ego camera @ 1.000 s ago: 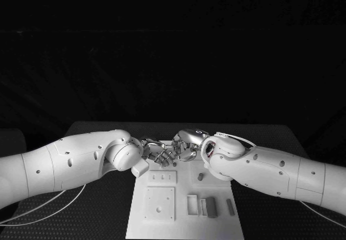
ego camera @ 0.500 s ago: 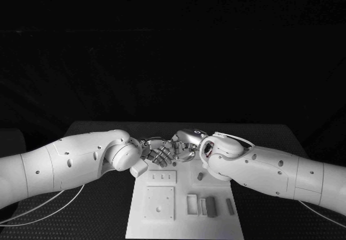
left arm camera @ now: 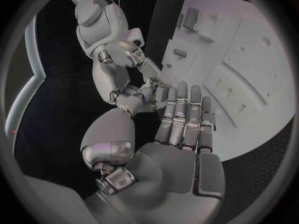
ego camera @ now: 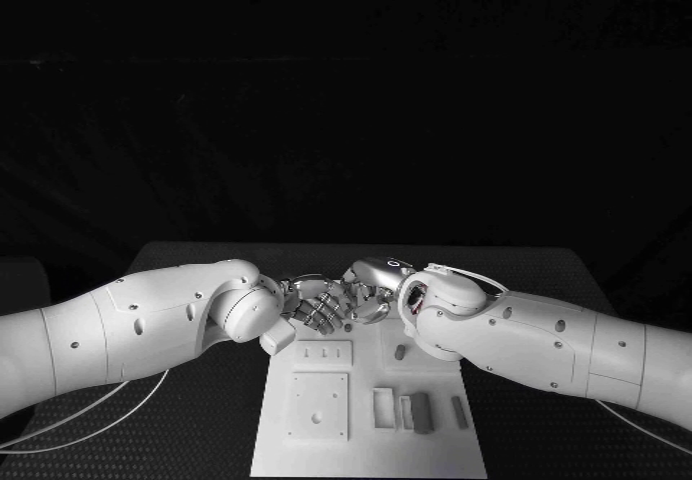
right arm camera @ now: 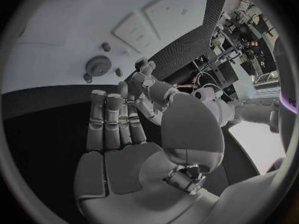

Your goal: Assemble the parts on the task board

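Since a second ago, your two hands have drawn slightly closer over the far end of the task board (ego camera: 361, 420). Your left hand (ego camera: 315, 306) and right hand (ego camera: 372, 288) meet fingertip to fingertip at about twelve o'clock of the board, probably to pass or steady a small part, though you cannot tell whether either grasps anything. Grey parts (ego camera: 421, 412) stand in the board's slots toward four o'clock; a small gear (right arm camera: 97, 64) sits at the far end.
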